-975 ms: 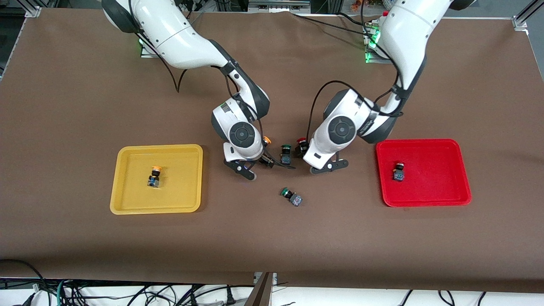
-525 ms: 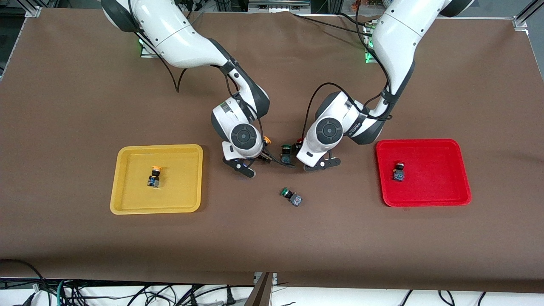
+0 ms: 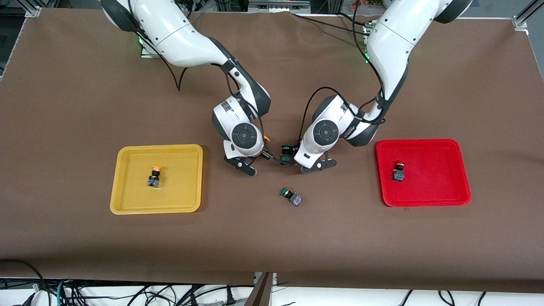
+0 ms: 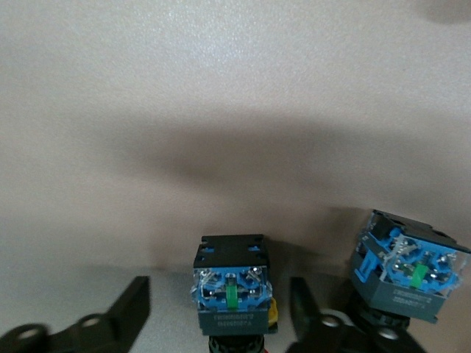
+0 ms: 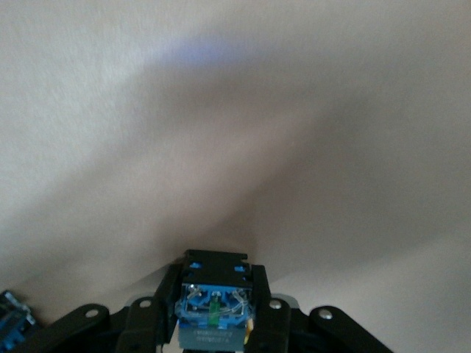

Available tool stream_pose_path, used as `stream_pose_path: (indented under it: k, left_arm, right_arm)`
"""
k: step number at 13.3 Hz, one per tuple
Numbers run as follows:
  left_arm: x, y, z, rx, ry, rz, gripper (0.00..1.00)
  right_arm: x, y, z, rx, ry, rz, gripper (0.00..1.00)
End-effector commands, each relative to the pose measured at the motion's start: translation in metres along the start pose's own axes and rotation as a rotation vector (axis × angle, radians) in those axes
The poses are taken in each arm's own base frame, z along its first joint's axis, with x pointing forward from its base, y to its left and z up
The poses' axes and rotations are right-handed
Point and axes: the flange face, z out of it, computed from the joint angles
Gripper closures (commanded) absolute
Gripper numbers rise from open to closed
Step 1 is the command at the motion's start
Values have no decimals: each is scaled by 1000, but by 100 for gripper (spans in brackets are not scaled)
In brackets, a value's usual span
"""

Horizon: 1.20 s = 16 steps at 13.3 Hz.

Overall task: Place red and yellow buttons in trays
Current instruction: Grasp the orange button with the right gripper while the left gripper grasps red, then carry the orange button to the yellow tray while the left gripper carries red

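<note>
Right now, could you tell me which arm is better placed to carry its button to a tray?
Right. The right gripper is shut on the yellow button and the yellow tray lies toward its end; the left gripper is only open around the red button.

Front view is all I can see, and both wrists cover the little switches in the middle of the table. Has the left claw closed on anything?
Observer: No. The left claw is open, and its fingers stand clear on either side of a small dark blocky push-button switch.
Operator: Anything crowding it?
Observer: A second alike switch sits tilted, close beside the outside of one finger.
Operator: And the right claw?
Observer: The right claw is shut on another such switch, with a finger against each side of its body.
</note>
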Motion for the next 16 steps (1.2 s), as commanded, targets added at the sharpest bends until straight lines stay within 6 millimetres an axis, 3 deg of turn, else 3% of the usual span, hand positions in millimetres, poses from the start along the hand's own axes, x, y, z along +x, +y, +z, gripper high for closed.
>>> stream_pose_path:
  k: [1, 3, 5, 7, 10, 11, 12, 13, 15, 16]
  left_arm:
    - [-3, 4, 0, 8, 22, -20, 100]
    - [1, 0, -9, 6, 25, -25, 100]
    - [10, -12, -42, 14, 27, -42, 100]
    - [23, -44, -86, 67, -2, -58, 100]
    - [61, -127, -143, 205, 6, 72, 100]
    - [76, -156, -151, 215, -19, 129, 100]
    - [96, -192, -156, 203, -44, 177, 100]
    - [114, -227, -158, 187, -60, 236, 100]
    - [142, -287, -158, 220, -69, 349, 95]
    - [150, -304, -154, 264, -70, 404, 95]
  right_arm:
    - [54, 37, -51, 11, -30, -56, 100]
    - [132, 98, -82, -9, -73, -158, 100]
    - [197, 156, -91, -8, -92, -265, 100]
    - [233, 195, -84, -23, -94, -304, 100]
    - [239, 210, -52, -43, -104, -331, 100]
    - [240, 210, -50, -42, -102, -331, 45]
    - [241, 210, -56, -37, -96, -333, 0]
    - [242, 211, -64, -32, -90, -342, 0]
    - [243, 215, -120, -14, -57, -342, 0]
    - [244, 223, -141, -40, -68, -354, 0]
